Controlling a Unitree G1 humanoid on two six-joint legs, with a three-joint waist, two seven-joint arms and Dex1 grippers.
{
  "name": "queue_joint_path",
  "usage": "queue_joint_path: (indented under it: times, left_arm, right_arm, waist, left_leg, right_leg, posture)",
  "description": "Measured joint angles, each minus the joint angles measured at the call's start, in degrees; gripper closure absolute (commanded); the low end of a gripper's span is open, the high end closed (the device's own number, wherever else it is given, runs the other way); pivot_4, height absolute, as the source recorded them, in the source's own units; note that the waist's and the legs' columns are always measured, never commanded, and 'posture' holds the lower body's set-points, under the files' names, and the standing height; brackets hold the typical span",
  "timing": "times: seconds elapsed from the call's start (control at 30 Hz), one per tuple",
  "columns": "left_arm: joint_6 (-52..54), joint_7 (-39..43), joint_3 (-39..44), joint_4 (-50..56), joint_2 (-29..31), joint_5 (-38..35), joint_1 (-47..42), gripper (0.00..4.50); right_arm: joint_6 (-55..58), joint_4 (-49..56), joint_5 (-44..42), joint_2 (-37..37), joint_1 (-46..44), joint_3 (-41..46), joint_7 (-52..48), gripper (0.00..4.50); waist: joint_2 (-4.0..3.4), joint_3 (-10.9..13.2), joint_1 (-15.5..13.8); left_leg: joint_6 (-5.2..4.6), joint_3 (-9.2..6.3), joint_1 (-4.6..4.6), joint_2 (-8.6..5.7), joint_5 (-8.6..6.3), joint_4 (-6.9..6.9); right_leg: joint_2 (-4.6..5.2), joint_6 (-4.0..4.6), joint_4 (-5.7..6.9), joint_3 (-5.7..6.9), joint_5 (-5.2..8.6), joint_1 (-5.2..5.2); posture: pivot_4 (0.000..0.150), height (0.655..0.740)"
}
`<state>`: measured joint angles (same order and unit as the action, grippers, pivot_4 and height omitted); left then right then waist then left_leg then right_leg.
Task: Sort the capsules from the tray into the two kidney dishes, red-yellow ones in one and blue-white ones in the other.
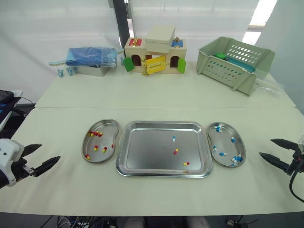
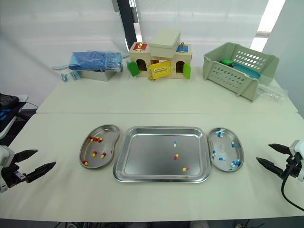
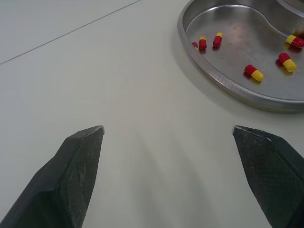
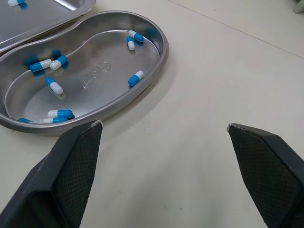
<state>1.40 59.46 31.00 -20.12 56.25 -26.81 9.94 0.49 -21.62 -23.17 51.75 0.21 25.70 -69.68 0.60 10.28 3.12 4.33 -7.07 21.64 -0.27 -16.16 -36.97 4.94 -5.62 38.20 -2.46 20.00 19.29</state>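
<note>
- Your left gripper (image 1: 51, 151) hovers low over the near left corner of the table (image 1: 156, 97). Its two black fingers (image 3: 76, 180) are spread wide with nothing between them.
- Ahead of that gripper, toward the middle, you have the left dish (image 1: 106, 137). Several red-yellow capsules (image 1: 95, 134) lie scattered in it. The gripper is near the dish's rim but does not touch it.
- Your right gripper (image 1: 266, 147) hovers low at the near right side of the table. It is also wide open and empty, and its fingers (image 4: 71, 175) point in toward the middle.
- Near that gripper sits the right dish (image 1: 226, 142), holding several blue-white capsules (image 1: 235, 160). Most of them lie toward its near end. The gripper stays apart from the rim.
- Between the two dishes, just beside each, lies the tray (image 1: 147, 152). Three capsules are on it, all in its right half.
- The lone blue-white capsule (image 1: 174, 138) lies farthest from you. The middle red-yellow capsule (image 1: 175, 151) lies just nearer than it. The last red-yellow capsule (image 1: 186, 164) lies close to the tray's near rim.
- Along the far side of the table you see a blue bag (image 1: 92, 56) resting on a metal box at the left. A wooden toy house (image 1: 154, 58) with coloured doors stands in the centre. A pale green basket (image 1: 235, 61) sits upright at the right.
</note>
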Motion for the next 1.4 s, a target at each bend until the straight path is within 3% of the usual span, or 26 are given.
queue_joint_path:
  times: [0.83, 0.97, 1.17, 1.4]
  left_arm:
    - [2.5, 1.3, -1.7, 1.7, -0.4, 3.0, -4.5, 0.00]
    - [3.5, 2.0, -1.8, 3.9, -0.4, 3.0, -4.4, 0.00]
    - [9.5, 3.2, -5.1, 15.1, -0.6, 1.7, -4.3, 0.00]
    - [15.9, 2.4, -15.0, 27.8, -5.1, -0.4, -9.6, 0.00]
  right_arm:
    - [0.8, 4.4, -2.1, -0.1, 4.4, 0.5, 0.1, 0.05]
    - [1.9, 10.3, -4.0, -1.0, 8.9, 1.1, -0.8, 0.05]
    - [8.0, 28.8, -9.8, -4.7, 18.2, 1.6, -0.1, 0.05]
    - [8.3, 43.7, -12.3, -14.6, 26.5, -1.8, 3.1, 0.05]
  waist:
    - [0.00, 0.0, 0.1]
    - [0.00, 0.0, 0.1]
    - [0.01, 0.0, -0.2]
    - [0.00, 0.0, -1.0]
  left_leg:
    - [0.00, 0.00, 0.02, 0.00, 0.00, -0.01]
    - [0.00, 0.00, 0.02, 0.00, 0.00, -0.01]
    - [0.00, -0.03, 0.06, 0.01, 0.00, -0.04]
    - [0.01, -0.03, 0.05, 0.00, 0.00, -0.07]
  right_leg:
    - [0.00, 0.00, 0.05, -0.01, 0.00, 0.02]
    - [0.00, 0.00, 0.06, -0.01, 0.00, 0.02]
    - [0.01, 0.00, 0.10, 0.00, 0.00, 0.01]
    - [0.01, 0.00, 0.12, 0.00, 0.00, 0.01]
  posture:
    - [0.150, 0.7400]
    - [0.150, 0.7400]
    - [0.150, 0.7400]
    - [0.150, 0.7400]
